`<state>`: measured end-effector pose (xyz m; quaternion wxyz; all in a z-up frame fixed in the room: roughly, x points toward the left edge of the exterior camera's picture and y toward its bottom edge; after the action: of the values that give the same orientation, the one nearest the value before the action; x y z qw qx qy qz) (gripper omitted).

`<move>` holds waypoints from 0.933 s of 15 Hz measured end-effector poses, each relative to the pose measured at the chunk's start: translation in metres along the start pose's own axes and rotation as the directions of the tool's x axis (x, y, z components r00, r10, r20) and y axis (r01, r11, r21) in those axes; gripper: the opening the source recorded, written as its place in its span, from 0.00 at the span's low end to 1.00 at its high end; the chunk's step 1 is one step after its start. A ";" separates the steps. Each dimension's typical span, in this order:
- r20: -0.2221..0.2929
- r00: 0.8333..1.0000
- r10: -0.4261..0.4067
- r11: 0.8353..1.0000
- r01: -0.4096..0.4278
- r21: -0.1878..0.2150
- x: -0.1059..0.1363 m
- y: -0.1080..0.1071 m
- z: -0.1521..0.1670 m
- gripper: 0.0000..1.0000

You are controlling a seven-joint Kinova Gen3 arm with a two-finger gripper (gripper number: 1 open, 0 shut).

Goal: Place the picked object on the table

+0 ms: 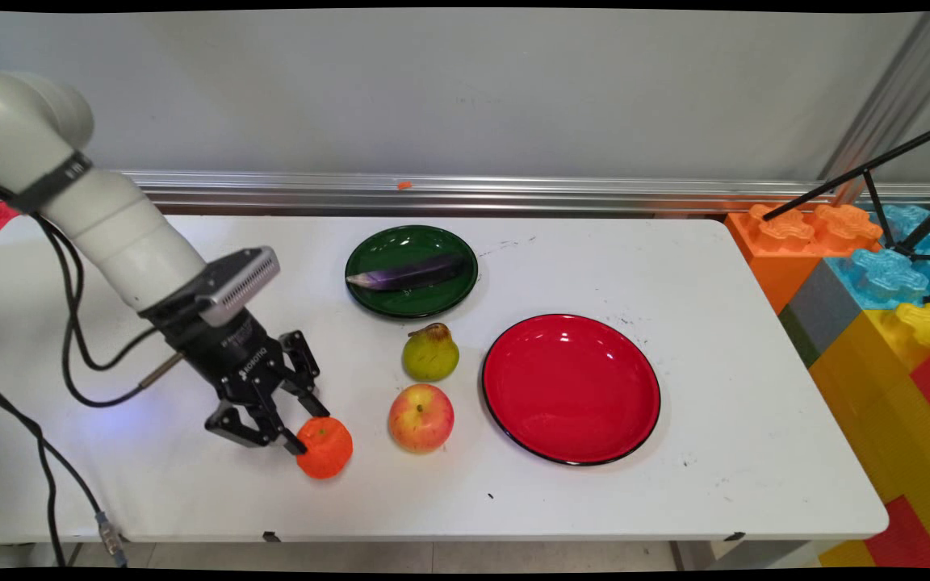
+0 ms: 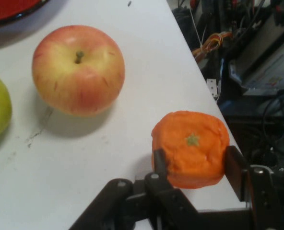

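Your tool (image 2: 192, 165) is clenched on the orange (image 2: 192, 143), squashing it; near the table (image 2: 132, 96) edge, it may squirt free.

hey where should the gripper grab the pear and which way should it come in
Grip the pear across its wide lower body, coming from above. It lies tilted, stem end toward the green plate, and the apple sits close on its near side, so I'd set the fingers on its left and right flanks, which look clear.
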<state>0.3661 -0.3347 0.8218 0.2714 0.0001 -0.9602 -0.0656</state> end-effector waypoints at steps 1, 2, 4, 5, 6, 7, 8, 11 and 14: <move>0.006 1.000 0.014 1.000 -0.014 0.000 -0.001 -0.001 0.005 0.00; 0.010 1.000 0.026 1.000 -0.026 0.001 -0.002 -0.002 0.010 0.00; 0.016 0.999 0.045 0.999 -0.045 0.004 -0.002 -0.004 0.016 0.00; 0.019 0.998 0.056 0.998 -0.056 0.006 -0.003 -0.005 0.020 0.00; 0.022 0.998 0.066 0.998 -0.066 0.007 -0.003 -0.006 0.023 0.00; 0.024 0.997 0.074 0.997 -0.074 0.008 -0.003 -0.007 0.026 0.00; 0.028 0.996 0.084 0.996 -0.084 0.010 -0.004 -0.008 0.028 0.00; 0.039 0.994 0.105 0.994 -0.106 0.014 -0.006 -0.011 0.034 0.00; 0.048 0.991 0.126 0.992 -0.127 0.017 -0.006 -0.013 0.039 1.00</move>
<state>0.3508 -0.3427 0.7841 0.2526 -0.0596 -0.9650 -0.0384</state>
